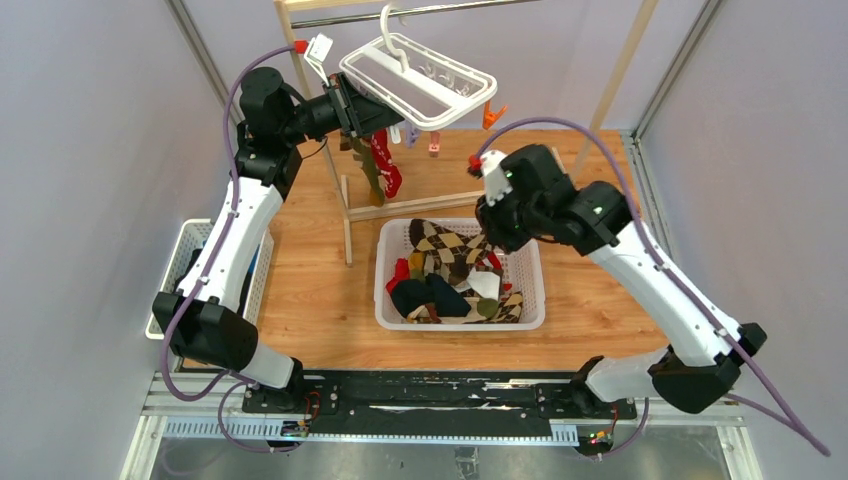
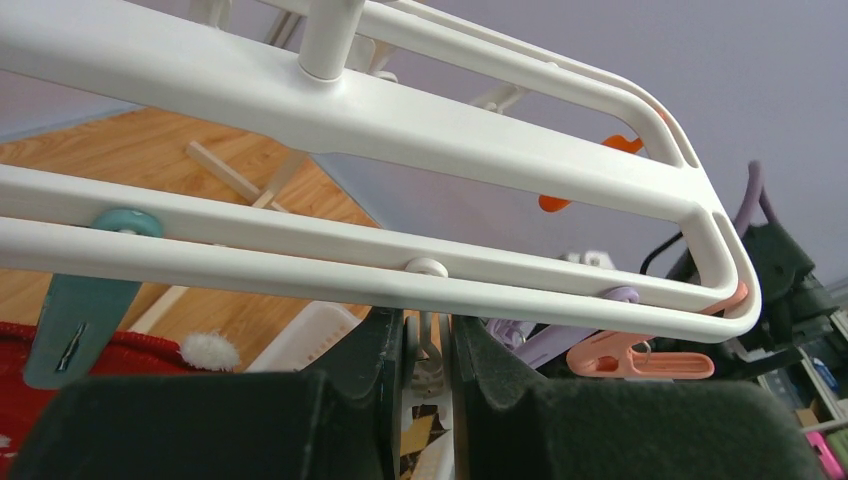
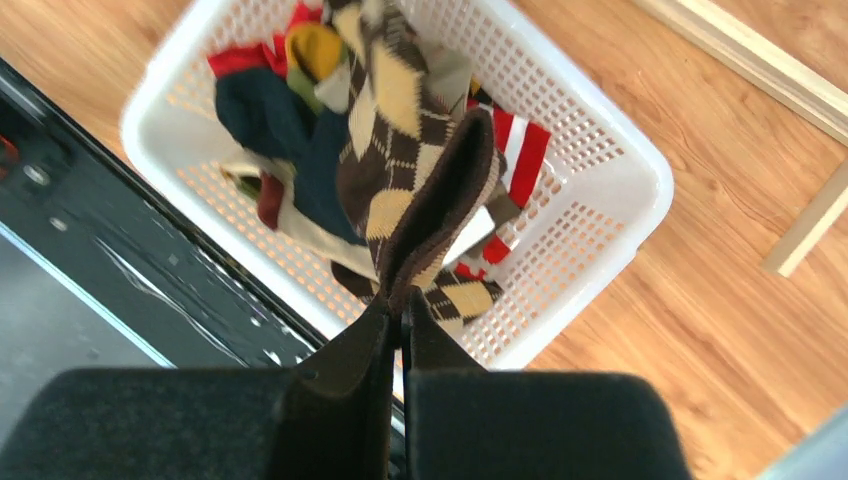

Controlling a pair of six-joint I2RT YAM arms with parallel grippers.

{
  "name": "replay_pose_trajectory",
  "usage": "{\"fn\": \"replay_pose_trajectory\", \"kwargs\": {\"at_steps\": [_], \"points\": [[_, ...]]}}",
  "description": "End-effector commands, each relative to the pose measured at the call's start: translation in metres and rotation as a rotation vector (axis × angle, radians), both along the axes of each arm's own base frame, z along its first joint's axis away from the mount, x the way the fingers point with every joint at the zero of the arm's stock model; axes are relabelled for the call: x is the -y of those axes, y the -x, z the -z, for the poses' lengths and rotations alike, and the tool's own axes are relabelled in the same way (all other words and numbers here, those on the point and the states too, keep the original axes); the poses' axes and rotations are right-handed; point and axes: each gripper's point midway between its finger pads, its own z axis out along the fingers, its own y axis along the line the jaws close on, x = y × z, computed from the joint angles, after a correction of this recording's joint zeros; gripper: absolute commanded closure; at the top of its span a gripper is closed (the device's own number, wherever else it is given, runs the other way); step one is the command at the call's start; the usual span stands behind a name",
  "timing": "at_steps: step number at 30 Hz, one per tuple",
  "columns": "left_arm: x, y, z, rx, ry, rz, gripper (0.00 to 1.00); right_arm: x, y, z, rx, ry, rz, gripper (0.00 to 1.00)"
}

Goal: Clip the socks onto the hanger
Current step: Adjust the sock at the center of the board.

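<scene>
wrist views reveal left gripper pinching clip, right gripper argyle sock.

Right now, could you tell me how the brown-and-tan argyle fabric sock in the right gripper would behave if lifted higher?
Probably floppy: the brown-and-tan argyle sock droops from the right gripper toward the white plastic basket. Likely light, since a small pinch at its cuff holds it. Its far end lies among other socks, so it might drag one.
</scene>
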Motion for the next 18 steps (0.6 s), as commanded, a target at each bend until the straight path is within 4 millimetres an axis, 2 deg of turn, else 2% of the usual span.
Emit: {"fn": "replay_pose_trajectory", "kwargs": {"at_steps": [1,5,7,11,15,18], "points": [[0.001,0.014,0.003,-0.035,-0.015,0.051,1.0,0.009,0.015,0.054,-0.019,0.387,-0.074,1.0],[0.001,0.015,0.006,-0.037,-0.019,0.05,1.0,-0.03,0.014,0.082,-0.018,0.479,-0.148,1.0],[0.0,0.016,0.006,-0.037,-0.02,0.049,1.0,-0.05,0.014,0.086,-0.005,0.492,-0.181,1.0],[-0.001,0.014,0.006,-0.038,-0.02,0.045,1.0,-0.099,0.023,0.107,0.037,0.428,-0.289,1.0],[-0.001,0.015,0.005,-0.035,-0.02,0.047,1.0,-0.131,0.026,0.12,0.053,0.392,-0.327,1.0],[-0.002,0.015,0.007,-0.038,-0.022,0.047,1.0,-0.144,0.026,0.132,0.081,0.389,-0.35,1.0]]}}
